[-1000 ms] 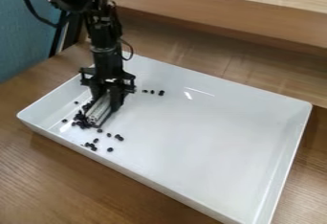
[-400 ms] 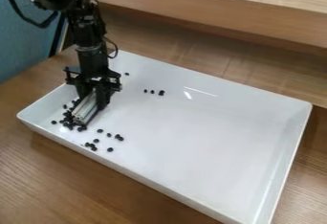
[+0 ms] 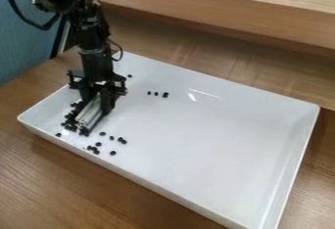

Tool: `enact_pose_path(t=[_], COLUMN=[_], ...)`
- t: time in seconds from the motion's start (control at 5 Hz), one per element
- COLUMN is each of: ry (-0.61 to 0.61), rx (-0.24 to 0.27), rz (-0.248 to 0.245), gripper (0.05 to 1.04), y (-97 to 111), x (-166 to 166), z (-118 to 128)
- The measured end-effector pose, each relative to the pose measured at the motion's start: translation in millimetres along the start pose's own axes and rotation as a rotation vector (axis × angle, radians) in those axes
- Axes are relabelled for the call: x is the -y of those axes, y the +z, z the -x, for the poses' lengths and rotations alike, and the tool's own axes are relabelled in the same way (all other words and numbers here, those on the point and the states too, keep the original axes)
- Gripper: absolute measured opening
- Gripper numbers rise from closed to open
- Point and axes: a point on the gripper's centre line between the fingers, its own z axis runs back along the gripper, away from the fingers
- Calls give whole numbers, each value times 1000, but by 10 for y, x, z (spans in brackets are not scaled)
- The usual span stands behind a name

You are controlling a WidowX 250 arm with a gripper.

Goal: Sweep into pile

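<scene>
At the left end of the white tray, my gripper (image 3: pixel 97 103) hangs low, shut on a silvery grooved metal bar (image 3: pixel 89 113) that slants down to the tray floor. Small black pieces (image 3: pixel 70 123) are bunched against the bar's left side and lower end. Several more black pieces (image 3: pixel 93 148) lie loose toward the tray's front left edge. A short row of them (image 3: pixel 156 94) sits right of the gripper, and a single piece (image 3: pixel 130 76) lies behind it.
The white tray (image 3: pixel 288 104) has raised walls on all sides and stands on a brown wooden table (image 3: pixel 65 184). A wooden ledge (image 3: pixel 216 15) runs behind it. A blue surface (image 3: pixel 25 42) is at the upper left.
The gripper and bar have moved left across the tray, then very slightly back right. Black pieces beside the bar have shifted left with it, and one has come toward the front left edge.
</scene>
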Motion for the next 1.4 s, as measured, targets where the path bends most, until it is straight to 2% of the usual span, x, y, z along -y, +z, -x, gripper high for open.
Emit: enact_pose_path(t=[0.2, 0.4, 0.6, 0.8, 1.0, 1.2, 1.4], ry=[-30, -30, -52, -59, -56, -97, -126], rx=[1, -20, -30, -25, 14, 14, 40], rz=[11, 6, -15, -28, -39, -54, -57], gripper=[452, 749, 986, 1001, 1001, 1001, 1001], y=[16, 28, 42, 39, 242, 386, 605], x=[166, 322, 369, 401, 473, 704, 888], z=[0, 12, 12, 1, -10, 37, 88])
